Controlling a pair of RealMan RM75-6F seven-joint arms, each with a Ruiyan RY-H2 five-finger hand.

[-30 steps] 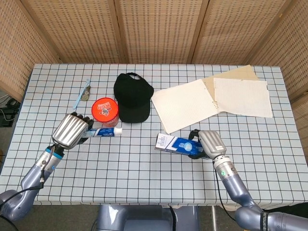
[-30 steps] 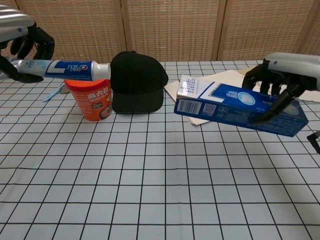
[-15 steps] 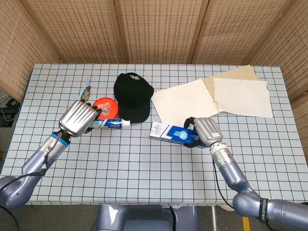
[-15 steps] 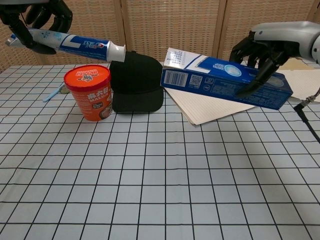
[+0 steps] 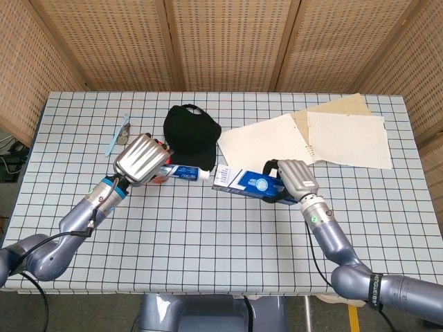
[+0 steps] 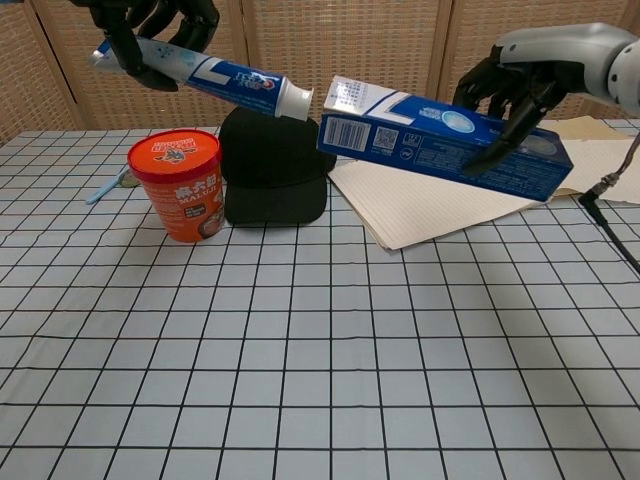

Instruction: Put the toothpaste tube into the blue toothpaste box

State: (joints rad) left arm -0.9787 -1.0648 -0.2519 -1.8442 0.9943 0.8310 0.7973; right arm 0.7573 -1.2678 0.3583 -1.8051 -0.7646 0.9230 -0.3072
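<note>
Toothpaste tube [image 6: 215, 75] neared blue box [image 6: 440, 140].

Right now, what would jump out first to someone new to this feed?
The two raised hands meeting mid-air over the checked table: the left hand holds the toothpaste tube, cap end aimed at the open flap end of the blue toothpaste box, which the right hand holds tilted. Below the tube stand an orange cup and a black cap.
</note>
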